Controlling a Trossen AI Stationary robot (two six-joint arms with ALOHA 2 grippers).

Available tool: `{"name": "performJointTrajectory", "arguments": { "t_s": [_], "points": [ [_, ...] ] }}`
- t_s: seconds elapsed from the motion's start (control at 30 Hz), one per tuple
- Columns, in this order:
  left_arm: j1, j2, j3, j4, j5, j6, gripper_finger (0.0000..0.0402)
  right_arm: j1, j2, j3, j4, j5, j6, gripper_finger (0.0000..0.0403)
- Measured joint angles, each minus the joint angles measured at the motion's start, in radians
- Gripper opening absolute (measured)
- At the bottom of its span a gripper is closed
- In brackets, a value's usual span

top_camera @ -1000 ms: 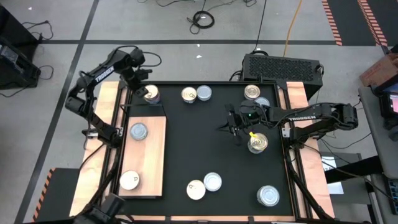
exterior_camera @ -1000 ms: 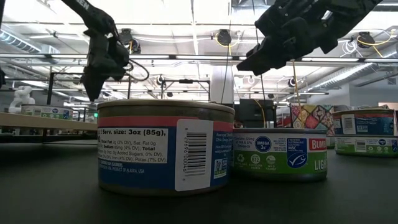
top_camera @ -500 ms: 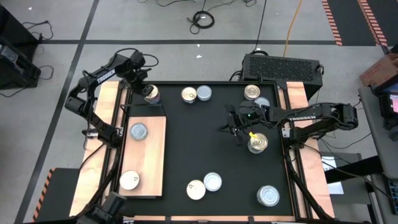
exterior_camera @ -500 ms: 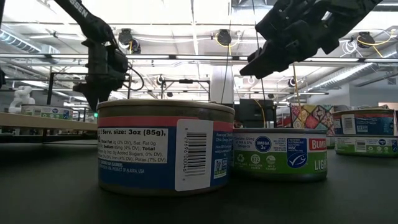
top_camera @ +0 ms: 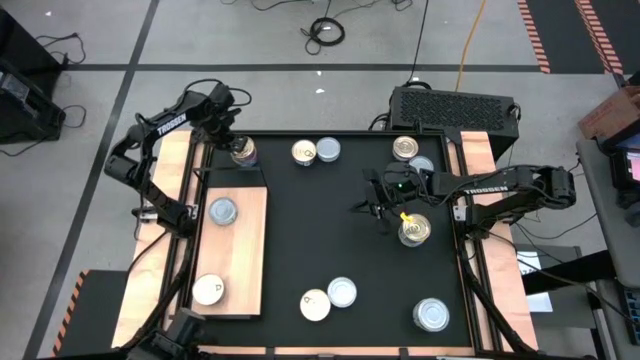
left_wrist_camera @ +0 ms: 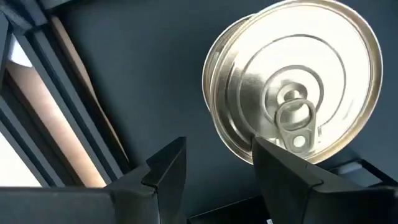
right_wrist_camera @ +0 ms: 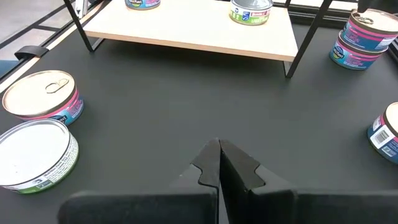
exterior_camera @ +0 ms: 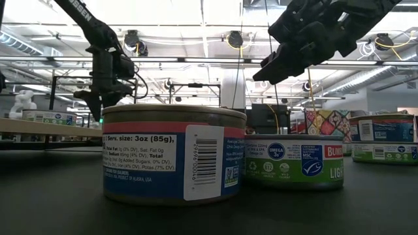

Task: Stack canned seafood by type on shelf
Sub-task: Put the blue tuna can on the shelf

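Shelf [top_camera: 245, 250] – light wood board on the left side of the black mat [top_camera: 340, 230], standing on thin dark legs in the right wrist view. It carries two cans: a silver-top can [top_camera: 222, 211] toward the far end and a cream-top can [top_camera: 208, 290] at the near end.

Left gripper [top_camera: 228, 137] hangs at the mat's far left corner, just past the shelf's far end, over a two-can stack [top_camera: 243, 151] w/ a gold ring-pull lid [left_wrist_camera: 292, 81]. Fingers [left_wrist_camera: 165, 171] spread fairly wide in the wrist view, nothing between them; one tip overlaps the lid's rim, contact can't be told.

Further right, along the far edge: a gold-top and silver-top pair [top_camera: 315, 152]. Near edge, mid: cream-top and silver-top pair [top_camera: 328, 299]. In the low view these fill the frame – the blue-and-red can [exterior_camera: 173, 153] reads "Serv. size: 3oz (85g)" plus a barcode; the green can [exterior_camera: 294, 162] shows "OMEGA 3s" and a name cut off at "BUM". Other print too small to read.

Right gripper [top_camera: 377, 208] is raised over the mat's right half, fingers pressed together, empty. Beside it a gold-top can [top_camera: 414, 230]; far right corner holds a gold-top can [top_camera: 405, 149] w/ another partly hidden behind the arm; near right corner a silver-top can [top_camera: 432, 315].

"TRISSEN"-like white lettering on both arms, hard to make out.
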State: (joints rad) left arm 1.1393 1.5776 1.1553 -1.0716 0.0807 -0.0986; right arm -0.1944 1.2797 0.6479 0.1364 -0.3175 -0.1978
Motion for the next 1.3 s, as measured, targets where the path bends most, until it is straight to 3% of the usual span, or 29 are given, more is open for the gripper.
{"name": "performJointTrajectory", "arguments": {
  "t_s": [0.6, 1.17, 1.3],
  "points": [
    [0.0, 0.003, 0.0, 0.07, 0.005, -0.047, 0.0151, 0.0, 0.0, 0.0, 0.0, -0.001, 0.004, 0.0],
    [0.001, -0.003, -0.065, 0.141, 0.043, -0.05, 0.0148, 0.046, 0.0, 0.0, 0.002, -0.003, 0.003, 0.0],
    [0.001, -0.002, -0.065, 0.14, 0.047, -0.043, 0.0122, 0.046, 0.0, 0.0, 0.002, -0.003, 0.003, 0.0]
  ]
}}
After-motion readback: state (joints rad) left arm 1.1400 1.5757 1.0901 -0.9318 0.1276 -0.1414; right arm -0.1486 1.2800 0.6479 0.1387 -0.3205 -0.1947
